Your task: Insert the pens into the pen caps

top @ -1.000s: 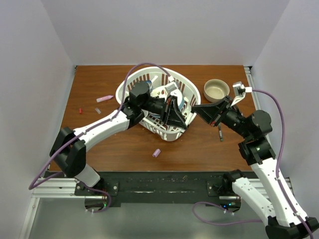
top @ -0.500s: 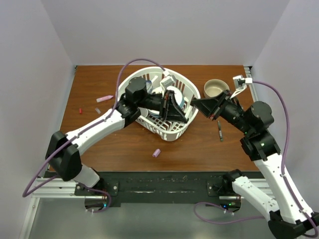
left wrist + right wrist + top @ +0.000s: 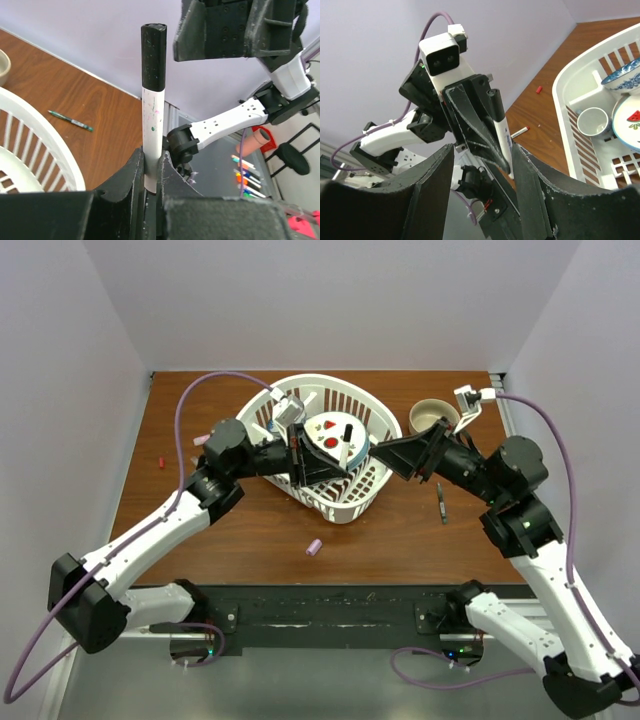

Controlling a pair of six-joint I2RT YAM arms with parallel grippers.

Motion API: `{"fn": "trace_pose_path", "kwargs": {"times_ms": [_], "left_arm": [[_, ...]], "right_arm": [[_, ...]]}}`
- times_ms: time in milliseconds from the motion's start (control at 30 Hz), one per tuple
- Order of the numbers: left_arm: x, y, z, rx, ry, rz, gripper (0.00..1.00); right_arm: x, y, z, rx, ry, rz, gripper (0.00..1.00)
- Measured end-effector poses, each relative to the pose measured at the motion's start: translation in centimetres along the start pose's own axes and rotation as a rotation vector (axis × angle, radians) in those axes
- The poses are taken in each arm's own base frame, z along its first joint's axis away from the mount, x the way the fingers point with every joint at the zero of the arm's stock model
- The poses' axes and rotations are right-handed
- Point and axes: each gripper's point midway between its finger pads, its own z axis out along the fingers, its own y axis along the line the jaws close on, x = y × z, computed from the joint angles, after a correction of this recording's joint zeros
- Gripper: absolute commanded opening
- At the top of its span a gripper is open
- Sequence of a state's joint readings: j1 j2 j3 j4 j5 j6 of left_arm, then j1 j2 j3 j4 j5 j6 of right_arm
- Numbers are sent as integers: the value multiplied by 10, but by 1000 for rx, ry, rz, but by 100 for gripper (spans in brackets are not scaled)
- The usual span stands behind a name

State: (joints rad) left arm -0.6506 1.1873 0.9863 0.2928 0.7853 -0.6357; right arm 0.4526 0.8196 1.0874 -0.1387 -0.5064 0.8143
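left wrist view: white pen (image 3: pixel 151 135) is held upright by the barrel, clamped in the left gripper (image 3: pixel 151 172). a black cap (image 3: pixel 153 55) is seen on its upper end, probably fully seated. the right gripper (image 3: pixel 482 152) is placed to the right of the pen with jaws spread, and its pads (image 3: pixel 432 190) are kept apart from the barrel. both are above the basket (image 3: pixel 345 508). from the basket, a lilac cap (image 3: pixel 314 547) is seen on the table (image 3: pixel 400 530) at 6 o'clock, a dark pen (image 3: pixel 441 502) at 4 o'clock, a red cap (image 3: pixel 161 461) at 9 o'clock.
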Motion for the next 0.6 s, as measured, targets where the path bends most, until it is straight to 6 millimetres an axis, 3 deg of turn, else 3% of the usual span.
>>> {"fn": "trace_pose_path", "kwargs": {"times_ms": [200, 400, 433, 467, 600], "left_arm": [[3, -3, 0, 24, -10, -40, 0], [-2, -8, 3, 59, -31, -63, 0], [-2, -8, 3, 63, -33, -67, 0], [-2, -9, 3, 70, -31, -70, 0], [-4, -13, 4, 90, -34, -77, 0]], "right_arm": [[5, -9, 17, -13, 26, 23, 54], [25, -1, 33, -55, 89, 25, 48], [30, -1, 36, -61, 104, 24, 44], [35, -1, 39, -58, 113, 21, 34], [47, -10, 48, -16, 132, 14, 9]]}}
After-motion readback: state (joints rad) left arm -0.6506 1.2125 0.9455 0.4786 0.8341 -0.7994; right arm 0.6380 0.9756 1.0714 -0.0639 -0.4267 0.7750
